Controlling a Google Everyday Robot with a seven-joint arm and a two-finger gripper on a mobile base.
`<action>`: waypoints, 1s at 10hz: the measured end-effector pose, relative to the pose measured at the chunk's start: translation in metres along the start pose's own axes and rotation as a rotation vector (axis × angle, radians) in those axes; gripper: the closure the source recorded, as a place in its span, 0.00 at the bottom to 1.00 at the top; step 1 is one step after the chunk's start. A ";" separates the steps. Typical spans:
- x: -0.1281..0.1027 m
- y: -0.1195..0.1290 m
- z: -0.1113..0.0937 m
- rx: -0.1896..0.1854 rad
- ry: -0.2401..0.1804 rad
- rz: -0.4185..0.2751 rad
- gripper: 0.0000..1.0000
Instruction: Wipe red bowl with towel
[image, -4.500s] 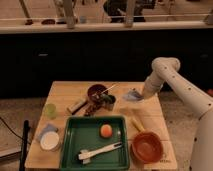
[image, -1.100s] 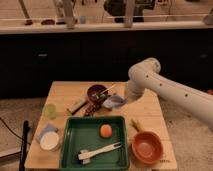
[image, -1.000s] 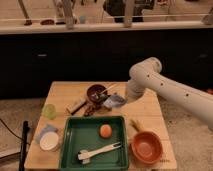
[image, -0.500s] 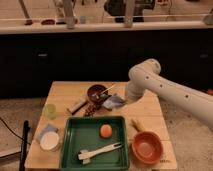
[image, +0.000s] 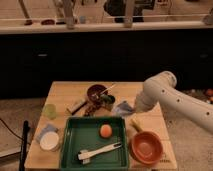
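**Towel in the jaws, red bowl not yet wiped**

Landmark: green tray (image: 75, 142), at the near edge of the desk (image: 65, 92).

Nearest me, inside the tray: a white utensil (image: 98, 151) along its near side and an orange ball (image: 105, 130) behind it. Just right of the tray sits the red bowl (image: 146, 146), upright, looking empty, a yellowish stick-like thing at its back rim. Left of the tray is a white lid or dish (image: 49, 140) on a bluish cloth.

Behind the tray's right corner, the towel (image: 123, 107) hangs pale and crumpled at the end of my arm. The gripper (image: 131, 106) is there, jaws pressed together and, I judge, pinching the towel; the arm hides the contact itself.

Further back from the tray: a dark bowl (image: 96, 92) with a stick in it, a small dark cup (image: 108, 102) beside it, a block (image: 76, 105) to the left and a green cup (image: 49, 110) at the far left.

Progress, as I read it: towel pick-up done. Left: carry it to the red bowl, lower it in, wipe.
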 end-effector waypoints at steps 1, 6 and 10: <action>-0.003 0.008 0.000 0.000 0.002 0.000 0.95; -0.006 0.047 -0.004 -0.011 0.015 0.012 0.95; 0.013 0.073 -0.006 -0.030 0.007 0.055 0.95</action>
